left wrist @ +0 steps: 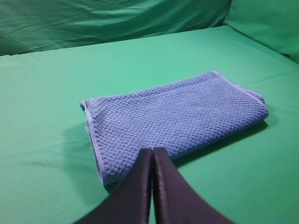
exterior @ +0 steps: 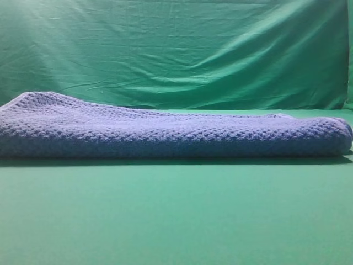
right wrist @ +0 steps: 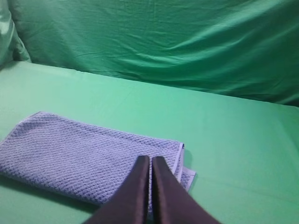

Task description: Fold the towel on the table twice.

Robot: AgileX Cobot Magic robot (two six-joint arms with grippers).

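The blue-grey waffle-weave towel [exterior: 165,132] lies folded flat on the green table [exterior: 176,221], spanning almost the full width of the exterior high view. In the left wrist view the towel [left wrist: 177,116] is a compact rectangle with a pale hem along its near-left edge. My left gripper [left wrist: 152,151] hovers above the towel's near edge, its dark fingers pressed together with nothing between them. In the right wrist view the towel [right wrist: 84,158] lies at lower left, and my right gripper [right wrist: 150,159] is shut and empty above the towel's right end. Neither gripper shows in the exterior high view.
A wrinkled green backdrop cloth [exterior: 176,49] hangs behind the table. Bare green table surface [left wrist: 42,116] surrounds the towel on all sides. A green cushion-like fold [left wrist: 266,23] rises at the far right of the left wrist view.
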